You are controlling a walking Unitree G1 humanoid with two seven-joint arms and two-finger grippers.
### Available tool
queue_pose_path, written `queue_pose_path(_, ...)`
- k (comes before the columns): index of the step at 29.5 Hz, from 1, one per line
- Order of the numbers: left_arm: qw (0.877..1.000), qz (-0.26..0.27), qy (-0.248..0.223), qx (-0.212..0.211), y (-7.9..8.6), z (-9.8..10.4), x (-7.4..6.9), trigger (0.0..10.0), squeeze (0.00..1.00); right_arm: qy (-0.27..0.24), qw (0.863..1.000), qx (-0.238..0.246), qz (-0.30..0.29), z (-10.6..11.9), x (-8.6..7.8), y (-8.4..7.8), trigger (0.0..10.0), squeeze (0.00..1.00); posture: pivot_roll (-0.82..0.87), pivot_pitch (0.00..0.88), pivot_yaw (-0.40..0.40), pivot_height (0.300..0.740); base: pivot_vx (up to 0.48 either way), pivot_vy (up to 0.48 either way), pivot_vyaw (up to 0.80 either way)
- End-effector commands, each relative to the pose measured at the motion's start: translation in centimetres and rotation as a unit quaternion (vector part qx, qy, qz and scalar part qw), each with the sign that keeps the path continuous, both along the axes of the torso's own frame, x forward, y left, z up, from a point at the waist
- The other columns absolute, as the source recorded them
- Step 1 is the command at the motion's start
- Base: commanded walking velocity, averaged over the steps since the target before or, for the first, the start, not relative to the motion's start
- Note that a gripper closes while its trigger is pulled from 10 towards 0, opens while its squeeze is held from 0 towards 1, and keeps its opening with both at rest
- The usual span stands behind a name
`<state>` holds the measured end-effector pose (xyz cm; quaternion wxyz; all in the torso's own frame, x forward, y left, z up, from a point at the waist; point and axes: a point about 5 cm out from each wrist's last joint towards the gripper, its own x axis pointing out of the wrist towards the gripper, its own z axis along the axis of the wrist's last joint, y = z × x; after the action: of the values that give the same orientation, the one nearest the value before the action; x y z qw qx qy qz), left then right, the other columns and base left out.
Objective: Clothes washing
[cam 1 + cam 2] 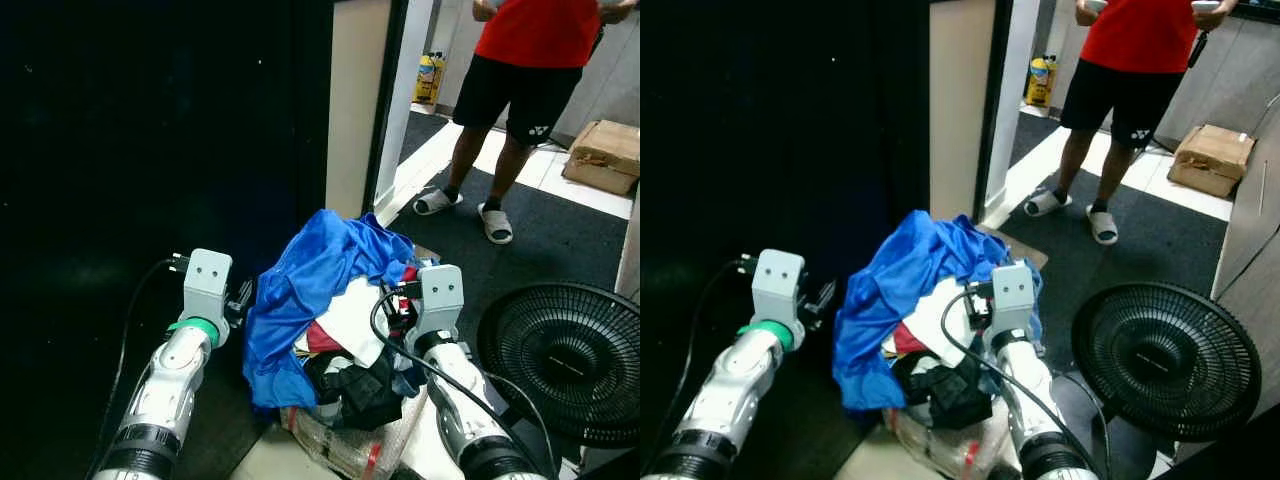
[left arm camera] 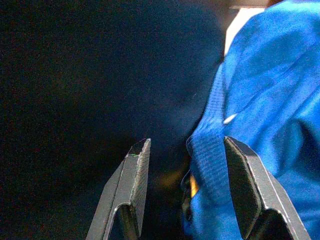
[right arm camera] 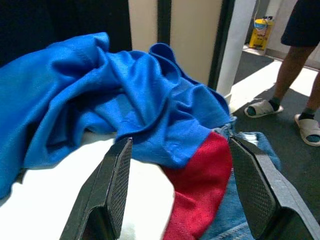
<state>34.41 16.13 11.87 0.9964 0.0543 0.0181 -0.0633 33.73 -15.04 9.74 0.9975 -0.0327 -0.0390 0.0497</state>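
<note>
A heap of clothes sits low in front of me on a bundle wrapped in clear plastic. A bright blue garment (image 1: 320, 270) drapes over the top, above white cloth (image 1: 352, 315), red cloth (image 3: 200, 185), denim (image 3: 252, 147) and black cloth (image 1: 355, 385). My left gripper (image 1: 243, 297) is at the heap's left side. It is open, with a fold of the blue garment (image 2: 265, 100) against one finger. My right gripper (image 1: 395, 305) is at the heap's right side, open over the blue, red and white cloth (image 3: 181, 142), and holds nothing.
A dark wall stands to the left. A beige pillar (image 1: 355, 110) rises behind the heap. A black fan (image 1: 560, 360) lies at the right. A person in a red shirt and slippers (image 1: 520, 70) stands beyond, near a cardboard box (image 1: 605, 155) and a yellow bottle (image 1: 430, 78).
</note>
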Motion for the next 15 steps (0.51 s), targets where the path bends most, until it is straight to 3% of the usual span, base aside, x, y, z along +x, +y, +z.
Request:
queue_pose_path(1, 1.000, -0.006, 0.005, 0.003, -0.2, -0.3, 0.0, 10.0, 0.00, 0.008, 1.000, 0.000, -0.005, -0.4, -0.2, -0.2, 10.0, 0.00, -0.01, 0.000, 0.056, 0.740, 0.000, 0.000, 0.00)
queue_pose_path(9, 1.000, -0.027, 0.004, 0.003, -1.6, 0.1, 1.2, 10.0, 0.00, 0.004, 0.998, -0.070, 0.003, -0.7, -0.4, -1.0, 10.0, 0.00, -0.02, 0.003, 0.044, 0.740, 0.000, 0.000, 0.00)
queue_pose_path(14, 0.999, -0.038, 0.010, 0.003, -2.5, -0.1, 1.5, 10.0, 0.00, -0.002, 0.996, -0.090, -0.001, -0.5, -0.4, -1.9, 10.0, 0.00, -0.03, 0.014, 0.040, 0.740, 0.000, 0.000, 0.00)
queue_pose_path(15, 0.999, -0.051, 0.014, 0.005, -3.2, -0.2, 1.6, 10.0, 0.00, -0.003, 0.995, -0.100, -0.006, -0.3, -0.4, -2.7, 10.0, 0.00, -0.03, 0.025, 0.041, 0.740, 0.000, 0.000, 0.00)
